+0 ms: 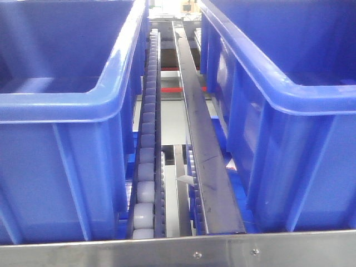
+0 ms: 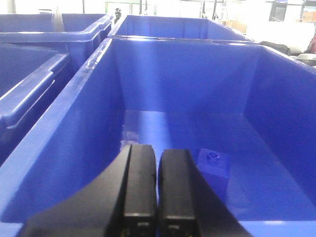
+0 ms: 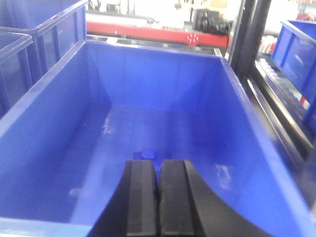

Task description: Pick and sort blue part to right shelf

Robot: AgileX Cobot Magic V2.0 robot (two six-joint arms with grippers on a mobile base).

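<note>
Both grippers empty, fingers pressed together: left gripper (image 2: 157, 190) hangs over one blue bin (image 2: 74, 148), right gripper (image 3: 158, 197) over another bin (image 3: 44, 123). Blue part (image 2: 213, 165) sits on the left bin's floor, just beside the left fingertips; a small blue piece (image 3: 147, 153) lies just ahead of the right fingers.

Risks: blue-on-blue contrast invites a missed grasp; shut fingers would shove the part rather than take it.

Room: tall bin walls hem in both wrists, so lift straight up. In the middle, the roller rail (image 1: 146, 167) and guide bar (image 1: 206, 161) leave only a narrow lane between bins.
</note>
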